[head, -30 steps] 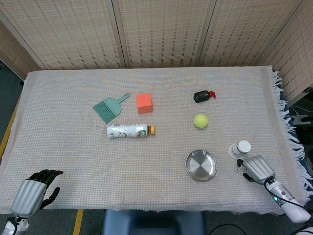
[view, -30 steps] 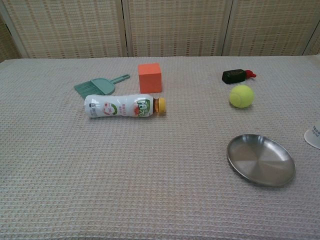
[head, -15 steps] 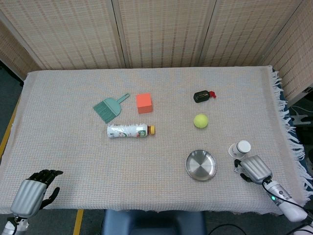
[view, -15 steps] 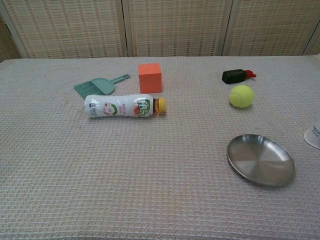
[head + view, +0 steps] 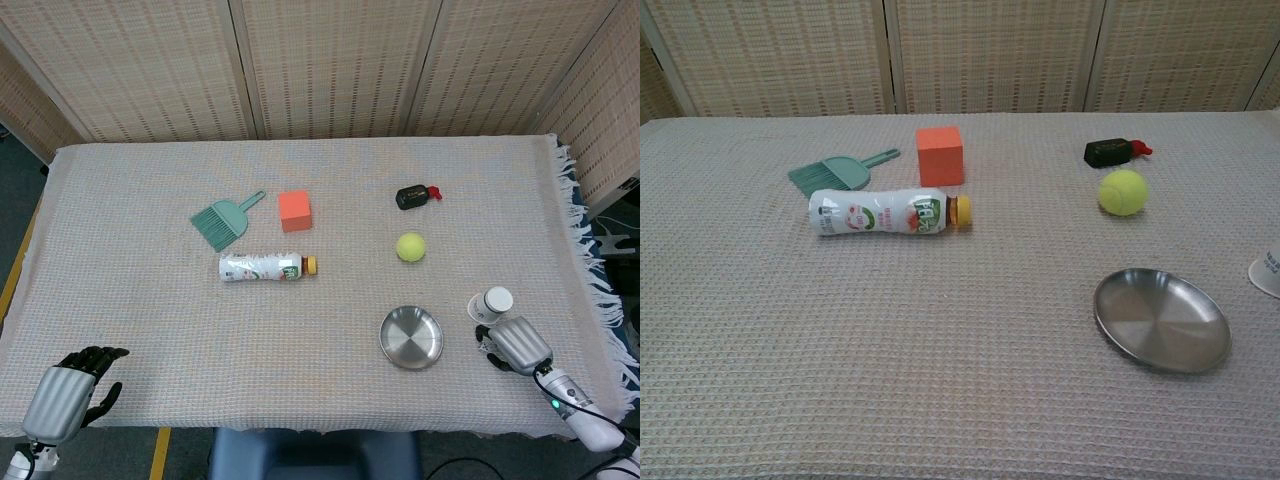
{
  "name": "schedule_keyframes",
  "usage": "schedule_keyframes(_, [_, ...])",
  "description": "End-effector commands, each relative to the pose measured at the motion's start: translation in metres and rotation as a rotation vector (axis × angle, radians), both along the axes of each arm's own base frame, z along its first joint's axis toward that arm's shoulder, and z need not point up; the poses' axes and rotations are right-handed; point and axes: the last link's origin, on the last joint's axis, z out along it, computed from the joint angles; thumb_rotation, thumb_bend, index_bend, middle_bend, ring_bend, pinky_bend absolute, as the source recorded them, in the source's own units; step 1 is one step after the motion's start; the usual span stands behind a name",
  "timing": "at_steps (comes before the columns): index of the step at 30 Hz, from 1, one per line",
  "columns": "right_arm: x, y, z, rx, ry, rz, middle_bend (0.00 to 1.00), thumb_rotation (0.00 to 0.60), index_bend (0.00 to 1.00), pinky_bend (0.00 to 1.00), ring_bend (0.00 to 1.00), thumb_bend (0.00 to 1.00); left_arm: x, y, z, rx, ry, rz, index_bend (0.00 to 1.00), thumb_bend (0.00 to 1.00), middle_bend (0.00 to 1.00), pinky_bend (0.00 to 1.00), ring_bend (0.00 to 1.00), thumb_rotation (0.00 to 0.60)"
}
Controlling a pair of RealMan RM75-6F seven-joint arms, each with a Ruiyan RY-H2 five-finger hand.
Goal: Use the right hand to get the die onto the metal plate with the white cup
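The metal plate (image 5: pixel 411 337) (image 5: pixel 1161 320) lies on the cloth near the front right and holds nothing. Just to its right, the white cup (image 5: pixel 493 302) (image 5: pixel 1269 270) lies beside my right hand; the chest view cuts it off at the frame edge. My right hand (image 5: pixel 513 345) rests on the cloth in front of the cup, its dark fingers (image 5: pixel 487 340) curled down towards the plate. The die shows in part between the fingers. My left hand (image 5: pixel 68 392) hovers at the table's front left corner, fingers apart, holding nothing.
A tennis ball (image 5: pixel 410 247) and a black and red object (image 5: pixel 414 196) sit behind the plate. Further left are an orange cube (image 5: pixel 294 210), a green dustpan brush (image 5: pixel 224 220) and a bottle (image 5: pixel 266 267) on its side. The fringed cloth edge (image 5: pixel 595 290) runs close to my right hand.
My right hand has slid a little left and towards the front edge, and its fingers are now around the small white die that showed beside them. The left hand has not moved.
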Motion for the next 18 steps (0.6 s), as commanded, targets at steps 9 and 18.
schedule_keyframes(9, [0.001, 0.000, 0.001, -0.011, -0.006, 0.004, 0.74, 0.600, 0.58, 1.00, 0.72, 0.22, 0.000, 0.000, 0.000, 0.001, 0.000, -0.001, 0.30, 0.36, 0.36, 0.49, 0.33, 0.600])
schedule_keyframes(18, [0.039, -0.013, 0.000, -0.050, -0.143, 0.100, 0.74, 0.600, 0.58, 1.00, 0.72, 0.22, 0.000, 0.000, -0.001, -0.004, 0.007, -0.001, 0.30, 0.36, 0.36, 0.49, 0.33, 0.600])
